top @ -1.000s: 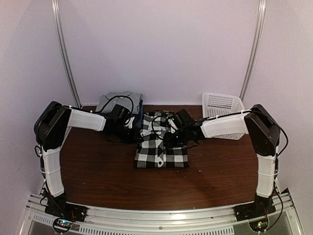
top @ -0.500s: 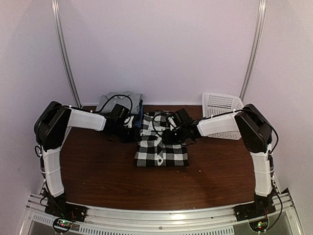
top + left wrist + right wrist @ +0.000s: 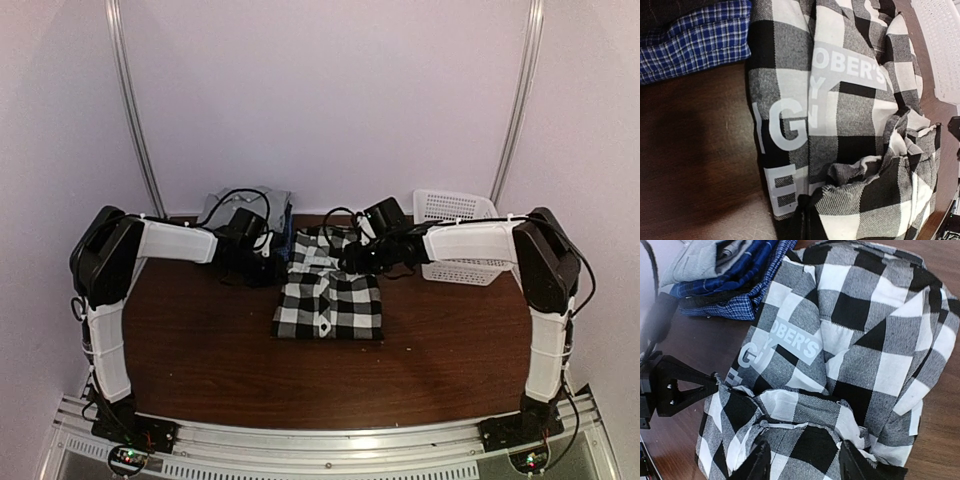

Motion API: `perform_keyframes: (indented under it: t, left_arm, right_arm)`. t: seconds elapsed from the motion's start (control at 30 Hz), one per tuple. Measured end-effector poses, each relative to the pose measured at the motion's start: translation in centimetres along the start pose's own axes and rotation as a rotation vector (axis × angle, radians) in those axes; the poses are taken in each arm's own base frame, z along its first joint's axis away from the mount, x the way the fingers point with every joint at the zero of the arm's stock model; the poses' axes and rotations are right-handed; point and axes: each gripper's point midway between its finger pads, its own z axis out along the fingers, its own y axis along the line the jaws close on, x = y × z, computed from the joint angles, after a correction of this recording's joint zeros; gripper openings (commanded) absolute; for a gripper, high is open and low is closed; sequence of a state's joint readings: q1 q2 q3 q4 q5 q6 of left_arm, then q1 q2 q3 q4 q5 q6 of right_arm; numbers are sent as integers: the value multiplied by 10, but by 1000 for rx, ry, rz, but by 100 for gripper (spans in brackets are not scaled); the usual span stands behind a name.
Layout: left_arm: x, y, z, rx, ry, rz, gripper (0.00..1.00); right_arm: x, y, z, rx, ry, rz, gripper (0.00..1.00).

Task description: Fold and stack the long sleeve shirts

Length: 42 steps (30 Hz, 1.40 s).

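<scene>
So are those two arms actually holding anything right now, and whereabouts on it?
The left tool pinches the black-and-white checked cloth shirt at its side edge. The right tool hovers open above the bunched cloth across the shirt's middle; it grips nothing.

likely robot test booth: plain white walls, aluminium frame rail, dark wooden table.
</scene>
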State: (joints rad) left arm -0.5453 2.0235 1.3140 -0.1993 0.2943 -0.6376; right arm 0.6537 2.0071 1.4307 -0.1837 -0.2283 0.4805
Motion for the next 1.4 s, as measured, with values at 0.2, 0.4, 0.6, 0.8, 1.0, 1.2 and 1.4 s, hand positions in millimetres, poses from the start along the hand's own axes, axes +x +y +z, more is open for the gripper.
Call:
perform_keyframes:
  t: [0.2,0.4,0.6,0.8,1.0,1.2,1.4]
  left_arm:
    - [-5,-3,-2,2,-10,3,3]
    - [-8,-4,-2,5,-16,6,3]
    - [-8,-4,-2,5,-15,5,2]
    - [-7,-4,-1,4,-12,5,2]
    - [-7,-4,-1,4,-12,5,2]
    - [-7,-4,-1,4,-12,5,2]
    - [-7,-4,-1,7,-13,6,2]
  right_arm:
    - [1,0,-18,3,-13,-9,34]
    - [26,-15,-2,40,50,-4,29]
    - [51,-49,25,108,126,32,31]
    - [45,-52,20,121,113,39,37]
    - [27,-22,-5,74,54,29,48]
    - [15,28,-24,-89,-21,42,55]
    - [37,45,-6,-212,32,105,56]
